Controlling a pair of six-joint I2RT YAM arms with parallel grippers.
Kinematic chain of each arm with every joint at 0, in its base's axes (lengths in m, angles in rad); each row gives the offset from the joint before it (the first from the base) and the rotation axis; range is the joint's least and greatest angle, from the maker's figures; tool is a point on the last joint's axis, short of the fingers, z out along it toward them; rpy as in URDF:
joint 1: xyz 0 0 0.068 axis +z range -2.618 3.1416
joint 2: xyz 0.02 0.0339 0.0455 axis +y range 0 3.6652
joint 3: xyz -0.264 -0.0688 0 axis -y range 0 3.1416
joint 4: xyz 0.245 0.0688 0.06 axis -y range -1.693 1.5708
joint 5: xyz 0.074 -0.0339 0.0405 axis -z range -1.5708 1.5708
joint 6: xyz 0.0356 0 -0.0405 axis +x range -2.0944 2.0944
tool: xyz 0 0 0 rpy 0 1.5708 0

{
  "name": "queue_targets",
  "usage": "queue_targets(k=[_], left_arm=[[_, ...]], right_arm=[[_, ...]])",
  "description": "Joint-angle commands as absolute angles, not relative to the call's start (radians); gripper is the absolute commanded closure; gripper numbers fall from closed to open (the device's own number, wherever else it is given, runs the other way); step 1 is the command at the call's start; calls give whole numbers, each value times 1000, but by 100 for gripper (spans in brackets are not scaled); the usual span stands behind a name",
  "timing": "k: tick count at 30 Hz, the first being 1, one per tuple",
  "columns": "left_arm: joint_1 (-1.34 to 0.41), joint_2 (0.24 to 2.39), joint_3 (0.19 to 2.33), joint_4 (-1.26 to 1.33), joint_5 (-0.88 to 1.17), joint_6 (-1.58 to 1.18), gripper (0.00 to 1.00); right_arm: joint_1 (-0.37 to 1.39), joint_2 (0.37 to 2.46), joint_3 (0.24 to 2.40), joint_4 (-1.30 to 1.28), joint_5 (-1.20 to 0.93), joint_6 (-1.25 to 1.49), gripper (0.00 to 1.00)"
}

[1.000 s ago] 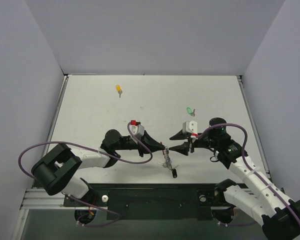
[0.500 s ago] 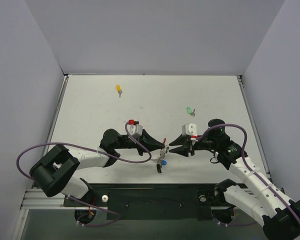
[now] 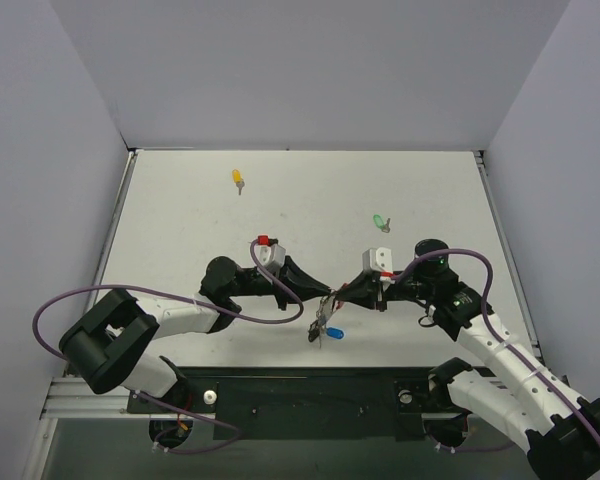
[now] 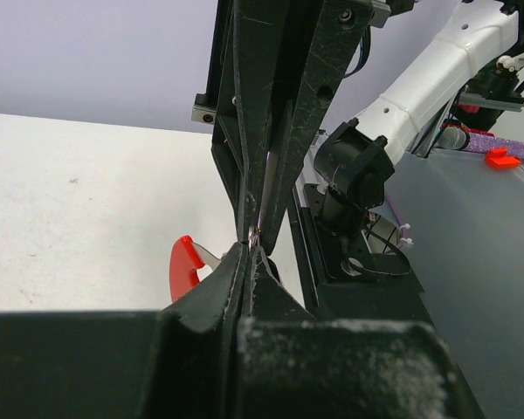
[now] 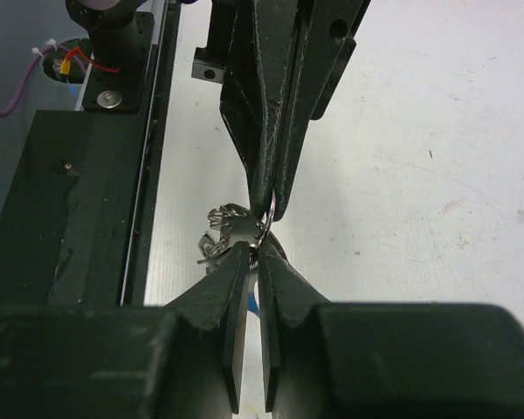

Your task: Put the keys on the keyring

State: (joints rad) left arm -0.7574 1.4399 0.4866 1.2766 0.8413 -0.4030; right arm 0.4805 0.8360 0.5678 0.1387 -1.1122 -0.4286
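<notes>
You are viewing the two arms meeting tip to tip well above the table (image 3: 180, 230), close to its near edge and the black base plate (image 3: 310, 395). The left gripper (image 3: 323, 296) is clamping the keyring (image 3: 326, 318) by its wire. The right gripper (image 3: 338, 295) is facing it, jaws drawn together on the same ring. The red tag (image 4: 183, 267) is hanging beneath. The green key (image 3: 380, 221) is lying just beyond the right wrist. The yellow key (image 3: 238, 179) is lying well apart, near the far edge.

The keyring (image 3: 326, 313) hangs up front; yellow key (image 3: 238, 180) and green key (image 3: 380, 222) lie apart behind.
</notes>
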Motion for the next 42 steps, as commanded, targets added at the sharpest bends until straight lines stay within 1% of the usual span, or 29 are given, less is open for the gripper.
queue_targets(k=[1,2,8,15,20,22,23,28,33,37,42], left_arm=[[-755,1434,525,1638,812,-454,100],[-753,1431,525,1640,801,-454,100],[-764,1413,535,1640,714,-431,100],[-776,1404,549,1640,594,-413,100],[-798,1428,571,1640,577,-426,100],[-796,1436,577,1640,597,-429,100],[-796,1436,578,1640,612,-431,100],[-770,1427,575,1641,718,-442,100],[-744,1404,568,1625,793,-462,100],[-735,1393,566,1612,816,-475,100],[-732,1405,572,1614,838,-509,100]], right_arm=[[491,830,565,232,-1137,-399,98],[495,828,563,235,-1137,-388,100],[523,831,552,236,-1100,-365,100],[548,831,516,320,-1013,-315,100],[554,824,489,360,-962,-299,100],[552,813,491,357,-947,-284,96],[548,808,494,350,-943,-278,93],[500,772,529,270,-960,-288,84],[457,735,572,126,-997,-367,81],[434,716,587,109,-1017,-371,79],[436,716,583,147,-1055,-364,76]])
